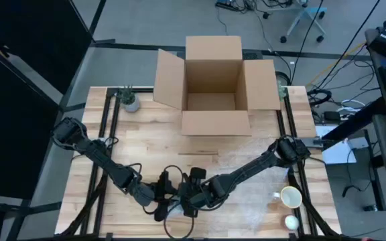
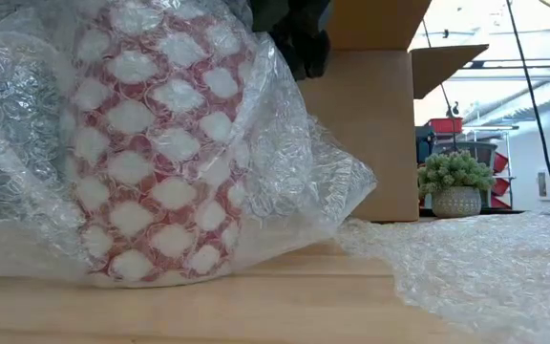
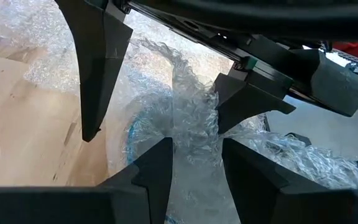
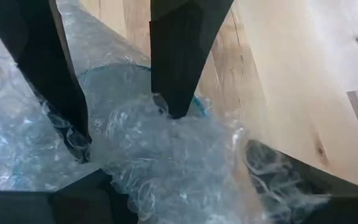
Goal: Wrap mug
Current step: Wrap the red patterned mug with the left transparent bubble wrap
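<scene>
Meeting over the wrapped mug (image 2: 156,143), the left gripper (image 3: 194,162) closes in on its bubble wrap (image 3: 191,118) and the right gripper is wide open around it.

The mug (image 2: 156,143), red with a white diamond pattern, stands upright on the table's (image 2: 256,306) near edge, swathed in clear bubble wrap (image 2: 294,162) that bunches loosely above its rim.

Even, bright overhead light; soft shadows on surface (image 1: 146,144). Low view: window glare at upper right, near foreground blurred. Wrist views: dark silhouetted fingers (image 3: 101,62).
</scene>
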`<state>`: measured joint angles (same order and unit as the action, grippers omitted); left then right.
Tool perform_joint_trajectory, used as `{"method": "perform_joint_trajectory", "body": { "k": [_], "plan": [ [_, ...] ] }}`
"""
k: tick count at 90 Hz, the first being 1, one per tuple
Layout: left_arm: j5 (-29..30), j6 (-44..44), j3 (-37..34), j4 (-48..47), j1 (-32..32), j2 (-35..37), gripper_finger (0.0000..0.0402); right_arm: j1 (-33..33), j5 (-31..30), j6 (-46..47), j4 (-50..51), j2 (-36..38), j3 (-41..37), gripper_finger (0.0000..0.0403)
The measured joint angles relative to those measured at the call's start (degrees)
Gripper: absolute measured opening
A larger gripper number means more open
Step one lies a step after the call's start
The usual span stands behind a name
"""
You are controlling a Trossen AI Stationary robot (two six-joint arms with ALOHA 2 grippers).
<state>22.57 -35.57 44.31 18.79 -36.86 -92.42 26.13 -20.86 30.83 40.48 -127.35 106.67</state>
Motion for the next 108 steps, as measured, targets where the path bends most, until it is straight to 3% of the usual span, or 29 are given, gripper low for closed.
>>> {"method": "perform_joint_trajectory", "body": {
  "k": [28,55,73,87,94,108],
  "plan": [
    [0.0,0.0,0.0,-0.9,0.0,1.2,0.013,0.0,0.0,0.0,0.0,0.0,0.0,0.0244],
    [0.0,0.4,0.0,-5.6,-0.6,8.5,0.013,0.0,0.1,0.0,-0.1,0.0,0.0,0.0244],
    [-0.2,-0.4,0.0,-19.3,-1.6,16.3,0.013,0.0,0.2,0.0,0.0,0.0,0.0,0.0244],
    [-1.1,-9.5,-0.3,-36.1,-3.8,18.8,0.013,0.0,0.2,-0.1,0.0,0.0,0.0,0.0244],
    [-1.0,-11.5,-2.3,-34.5,-5.7,18.0,0.013,0.0,0.2,-0.1,0.0,0.0,0.0,0.0244],
    [-0.3,-11.3,-4.7,-22.2,-8.2,14.3,0.013,0.0,0.2,-0.2,0.0,0.0,0.0,0.0244]
  ]
}}
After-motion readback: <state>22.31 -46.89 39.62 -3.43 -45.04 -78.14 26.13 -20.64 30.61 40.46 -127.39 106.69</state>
